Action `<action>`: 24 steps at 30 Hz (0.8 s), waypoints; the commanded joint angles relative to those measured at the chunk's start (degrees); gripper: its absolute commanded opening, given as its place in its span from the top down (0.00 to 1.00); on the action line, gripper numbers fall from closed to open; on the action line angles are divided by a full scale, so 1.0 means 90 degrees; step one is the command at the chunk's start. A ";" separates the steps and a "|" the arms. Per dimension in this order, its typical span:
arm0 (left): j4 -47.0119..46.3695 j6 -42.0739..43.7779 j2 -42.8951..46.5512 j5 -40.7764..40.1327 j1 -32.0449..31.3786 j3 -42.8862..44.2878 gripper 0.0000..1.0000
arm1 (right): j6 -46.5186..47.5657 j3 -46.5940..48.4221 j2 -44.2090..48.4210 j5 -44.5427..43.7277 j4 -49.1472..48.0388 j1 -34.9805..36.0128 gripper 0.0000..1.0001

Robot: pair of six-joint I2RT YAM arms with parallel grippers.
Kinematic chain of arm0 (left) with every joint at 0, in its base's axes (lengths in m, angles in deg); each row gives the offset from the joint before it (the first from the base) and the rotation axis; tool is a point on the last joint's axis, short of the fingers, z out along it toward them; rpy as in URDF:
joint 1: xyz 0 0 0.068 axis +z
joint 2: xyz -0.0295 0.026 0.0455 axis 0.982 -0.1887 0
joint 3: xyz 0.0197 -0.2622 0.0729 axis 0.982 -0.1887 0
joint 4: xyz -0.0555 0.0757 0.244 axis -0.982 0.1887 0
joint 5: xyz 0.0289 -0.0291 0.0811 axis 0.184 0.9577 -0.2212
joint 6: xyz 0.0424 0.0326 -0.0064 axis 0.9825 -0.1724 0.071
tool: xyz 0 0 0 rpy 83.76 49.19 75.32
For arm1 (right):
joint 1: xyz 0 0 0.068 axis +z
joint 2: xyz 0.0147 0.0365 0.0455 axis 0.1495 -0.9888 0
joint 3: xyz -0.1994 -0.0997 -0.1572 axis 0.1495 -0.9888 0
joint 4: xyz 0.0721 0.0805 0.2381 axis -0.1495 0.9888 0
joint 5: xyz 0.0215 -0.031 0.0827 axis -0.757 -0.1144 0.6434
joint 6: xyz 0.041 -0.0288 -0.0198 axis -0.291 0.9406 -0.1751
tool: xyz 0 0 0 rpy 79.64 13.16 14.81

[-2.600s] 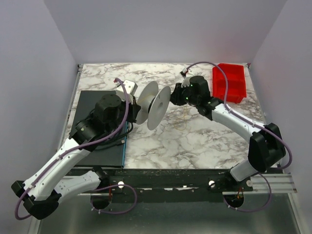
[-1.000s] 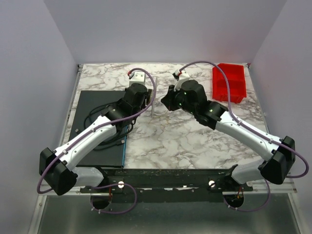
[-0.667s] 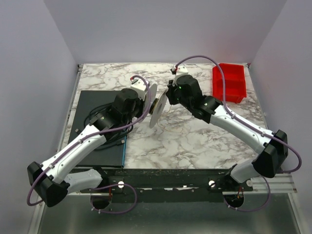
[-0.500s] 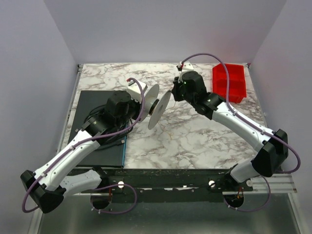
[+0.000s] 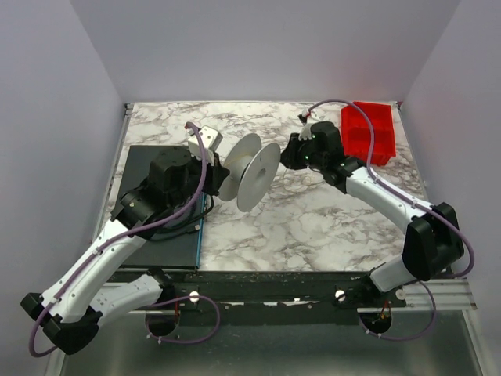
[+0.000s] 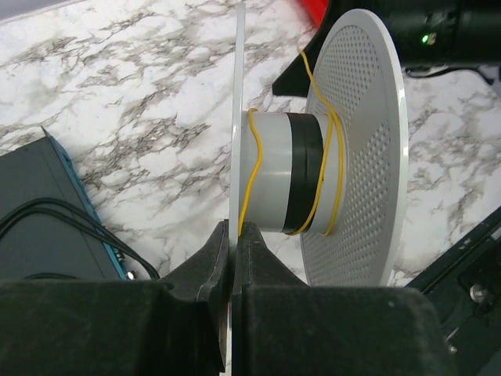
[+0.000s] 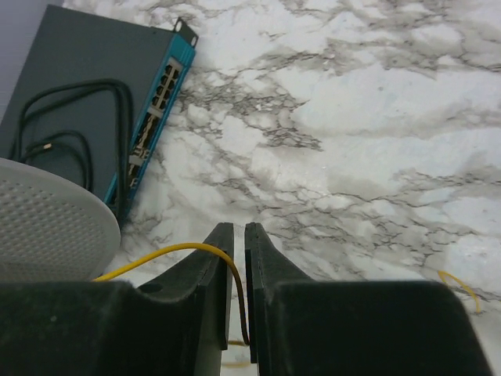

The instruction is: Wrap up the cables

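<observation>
A white spool (image 5: 252, 174) with two round flanges is held off the table. My left gripper (image 5: 222, 180) is shut on the rim of its thin left flange (image 6: 237, 117); in the left wrist view the gripper (image 6: 235, 239) clamps that rim edge-on. The thin yellow cable (image 6: 252, 168) loops a few times around the grey and black hub (image 6: 286, 184). My right gripper (image 5: 290, 157) is just right of the perforated flange (image 6: 356, 149). In the right wrist view it (image 7: 239, 235) is slightly open around the yellow cable (image 7: 168, 252), which runs left toward the spool. A loose bit of cable (image 7: 462, 286) lies on the marble.
A dark network box (image 5: 156, 200) with a teal port face (image 7: 160, 90) and black cords (image 7: 78, 117) lies at the left. A red bin (image 5: 368, 133) stands at the back right. The marble table (image 5: 313, 227) lies under both arms.
The left arm has drawn back to the left and turned the spool, so both flanges show wider. The right gripper has moved right and slightly nearer, still beside the spool.
</observation>
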 commanded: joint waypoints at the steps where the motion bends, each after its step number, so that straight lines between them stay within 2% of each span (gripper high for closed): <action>1: -0.0544 -0.0885 0.0238 0.0296 0.0044 0.0445 1.00 | -0.0690 -0.0521 -0.0143 0.1500 -0.1326 -0.0031 0.81; 4: -0.0681 -0.1290 0.0197 0.0140 0.0044 0.0516 1.00 | -0.1174 -0.0965 -0.0239 0.2160 -0.2146 -0.0029 0.81; 7: -0.0979 -0.1753 0.0165 -0.0391 0.0049 0.0471 1.00 | -0.1818 -0.1402 -0.0355 0.2722 -0.3046 -0.0020 0.81; 15: -0.1515 -0.2929 0.0020 -0.1855 0.0044 0.0264 1.00 | -0.3440 -0.2202 -0.0755 0.3469 -0.5291 0.0125 0.81; 19: -0.1554 -0.3316 -0.0155 -0.2534 0.0044 0.0236 1.00 | -0.3720 -0.2376 -0.0836 0.3402 -0.5593 0.0426 0.81; 24: -0.1478 -0.3481 -0.0436 -0.3481 0.0044 0.0330 1.00 | -0.3429 -0.2388 -0.0764 0.2969 -0.5105 0.0775 0.81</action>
